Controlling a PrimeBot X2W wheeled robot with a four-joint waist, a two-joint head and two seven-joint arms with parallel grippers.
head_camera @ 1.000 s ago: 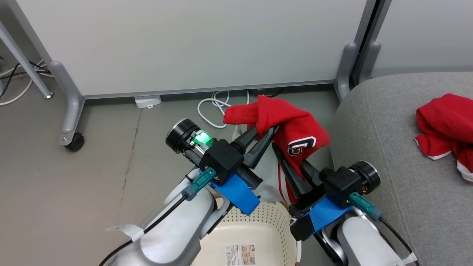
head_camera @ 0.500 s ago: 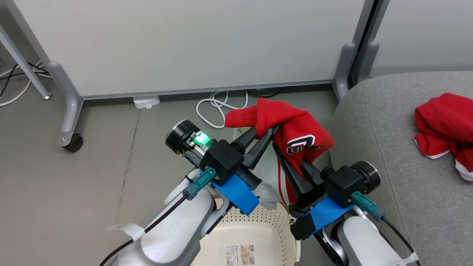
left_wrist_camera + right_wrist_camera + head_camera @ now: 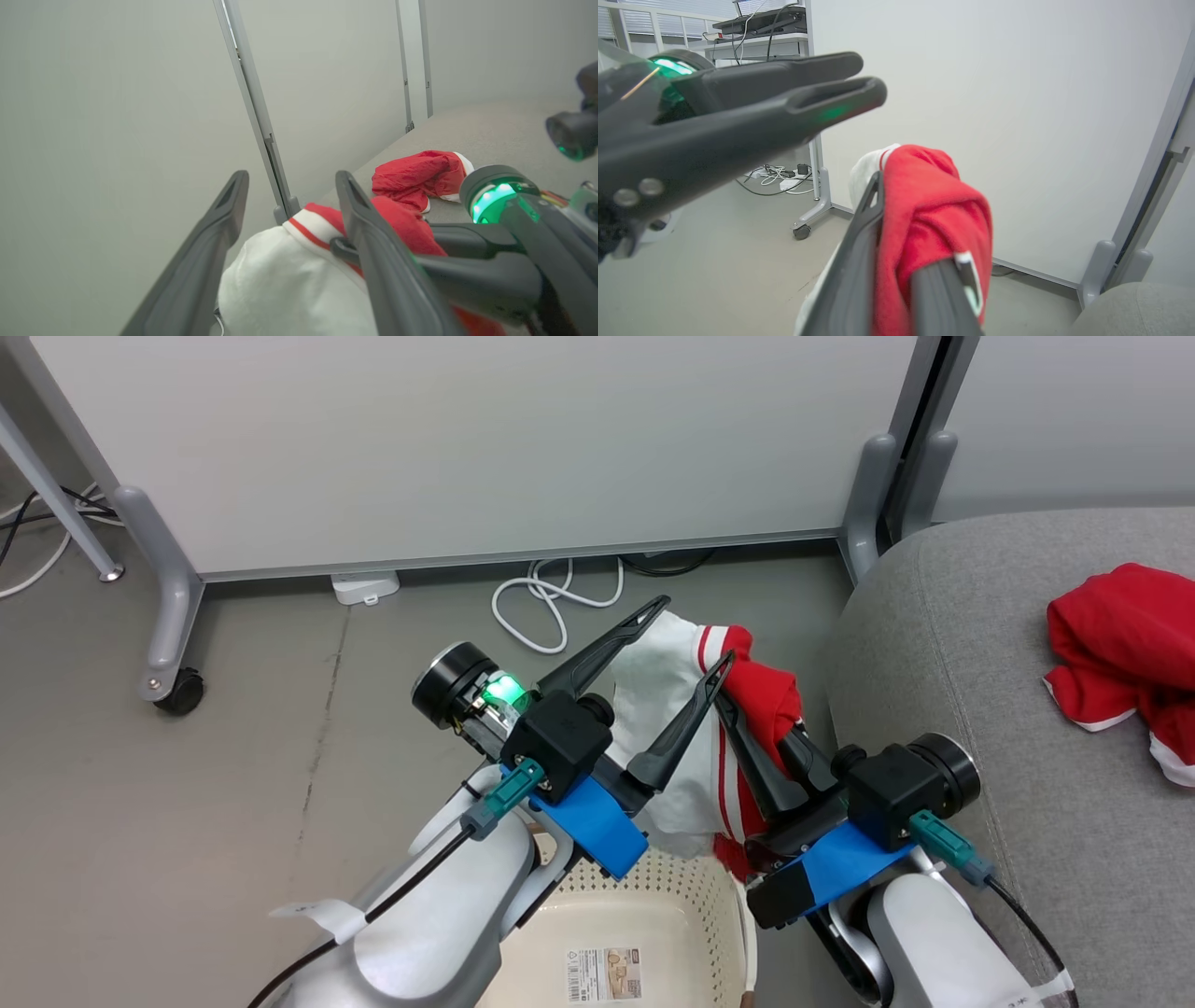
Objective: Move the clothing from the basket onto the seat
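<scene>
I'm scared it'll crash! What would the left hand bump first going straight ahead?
Probably the white partition panel, though the open left hand might brush the red-and-white garment just under it first.

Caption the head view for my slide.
Right hand pinches a soft red-and-white garment above the cream perforated plastic basket, left hand open, grey woven sofa seat alongside.

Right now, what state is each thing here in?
left gripper, jaws open, holding nothing
right gripper, jaws shut on held garment
held garment, hanging clear of the seat
second garment, crumpled on the seat
basket, no clothing seen inside
</scene>
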